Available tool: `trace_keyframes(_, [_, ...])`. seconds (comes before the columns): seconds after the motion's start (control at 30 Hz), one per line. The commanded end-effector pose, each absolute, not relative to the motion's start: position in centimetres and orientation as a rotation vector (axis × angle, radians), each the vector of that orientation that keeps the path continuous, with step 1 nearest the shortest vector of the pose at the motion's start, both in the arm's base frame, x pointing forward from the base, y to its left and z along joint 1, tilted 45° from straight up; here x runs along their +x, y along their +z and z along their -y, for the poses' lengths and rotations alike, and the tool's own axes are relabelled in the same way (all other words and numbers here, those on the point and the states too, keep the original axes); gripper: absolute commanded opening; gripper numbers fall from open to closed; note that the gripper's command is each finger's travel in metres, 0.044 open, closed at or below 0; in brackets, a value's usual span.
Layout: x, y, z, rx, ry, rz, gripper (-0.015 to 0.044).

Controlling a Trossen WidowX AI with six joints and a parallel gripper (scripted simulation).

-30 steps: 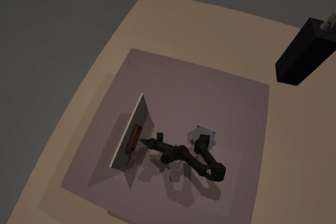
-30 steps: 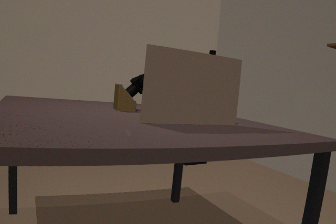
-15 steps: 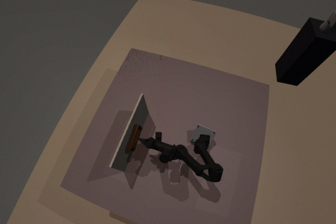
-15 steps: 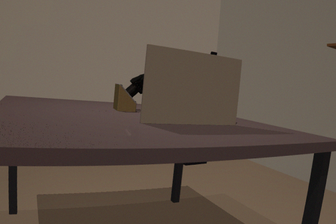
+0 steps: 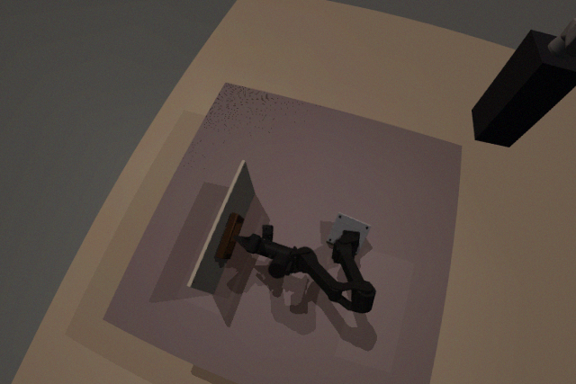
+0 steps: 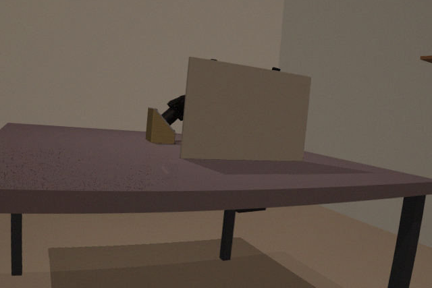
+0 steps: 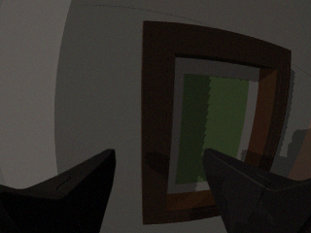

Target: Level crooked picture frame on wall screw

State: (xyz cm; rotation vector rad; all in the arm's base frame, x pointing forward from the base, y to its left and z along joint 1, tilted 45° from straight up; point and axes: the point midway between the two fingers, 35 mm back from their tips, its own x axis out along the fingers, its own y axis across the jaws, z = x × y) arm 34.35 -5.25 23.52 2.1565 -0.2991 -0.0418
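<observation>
The brown picture frame [image 5: 229, 239] [image 7: 156, 92] with a green picture hangs on the grey face of an upright panel [image 5: 241, 186] [image 6: 244, 114]. The screw and notched strip are hidden behind it. The wrist view is oblique, so I cannot tell how far the frame is from level. My gripper [image 5: 238, 237] [image 7: 159, 156] is open and empty, with its tips close in front of the frame. In the wrist view the frame's left bar shows between the fingertips, and the right fingertip overlaps the green picture. Contact cannot be told. The panel hides the fingers in the exterior view.
The panel stands on the mauve table top [image 5: 325, 156] [image 6: 104, 162]. A wedge-shaped block with a light plate [image 5: 355, 223] [image 6: 162, 131] carries the arm's base. A dark box [image 5: 516, 92] stands beyond the table at the upper right in the top view.
</observation>
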Motion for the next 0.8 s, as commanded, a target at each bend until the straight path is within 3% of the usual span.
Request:
trace_keyframes(0.0, [35.2, 23.9, 5.4, 2.16, -0.029, 0.3, 0.026])
trace_keyframes(0.77, [36.8, 24.0, 5.8, 2.16, -0.028, 0.301, 0.026])
